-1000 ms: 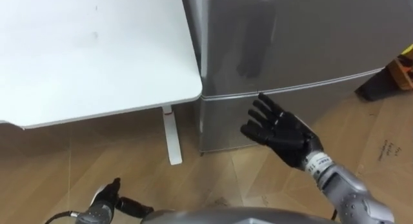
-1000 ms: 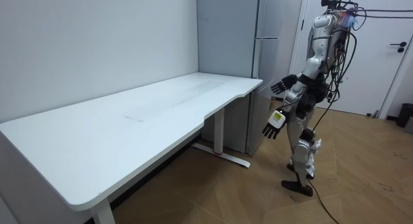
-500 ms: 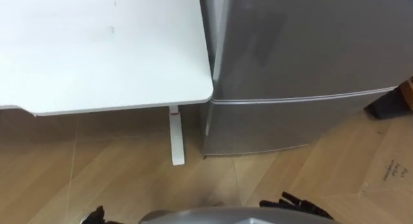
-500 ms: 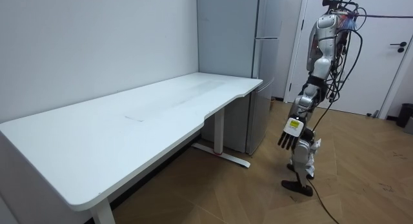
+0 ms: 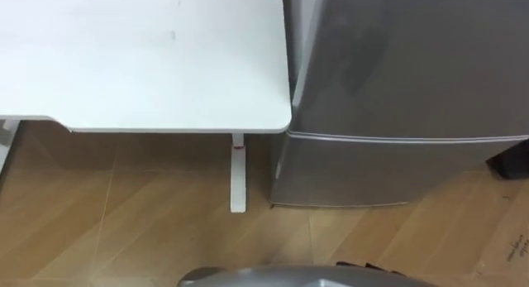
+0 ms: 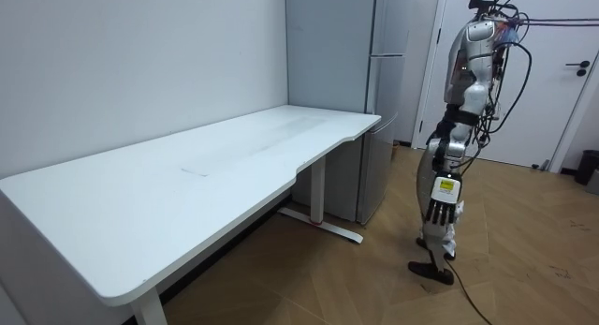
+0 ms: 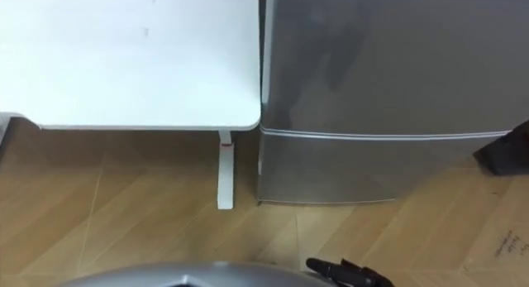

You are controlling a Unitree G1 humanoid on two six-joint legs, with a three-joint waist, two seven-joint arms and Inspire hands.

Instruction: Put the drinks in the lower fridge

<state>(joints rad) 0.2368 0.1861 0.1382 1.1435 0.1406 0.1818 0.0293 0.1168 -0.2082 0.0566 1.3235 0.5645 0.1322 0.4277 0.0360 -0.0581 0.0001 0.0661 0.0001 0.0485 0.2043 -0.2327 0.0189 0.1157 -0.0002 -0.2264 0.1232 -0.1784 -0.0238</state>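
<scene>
- Robot's standing upright on the wood floor point(image 5: 124, 212), right in front of the silver fridge point(image 5: 397, 64). In the room view it faces that view's left, toward the fridge.
- From the head camera the fridge takes up the 1 to 3 o'clock part. A thin seam runs across the front, and the lower door point(image 5: 388, 171) sits under it at about 3 to 4 o'clock. That door is closed flush.
- The white desk point(image 5: 149, 55) covers 9 to 12 o'clock. Its rounded corner is just beside the fridge's side, and I can't tell if they actually touch.
- One white desk leg point(image 5: 238, 175) drops to the floor at roughly 6 o'clock from that corner, near the fridge's bottom edge.
- The left hand point(image 6: 440, 211) hangs straight down by the thigh in the room view. Its fingers are loose and pointing at the floor, and there's nothing in it.
- The right hand point(image 7: 343, 275) just peeks in at 5 o'clock, at the bottom of the right eye view. Can't tell how it's set.
- There's a dark thing point(image 7: 504, 150) on the floor at the 3 o'clock edge, past the fridge. No idea what it is.
- A white room door point(image 6: 552, 81) is behind the robot at the room view's right.
</scene>
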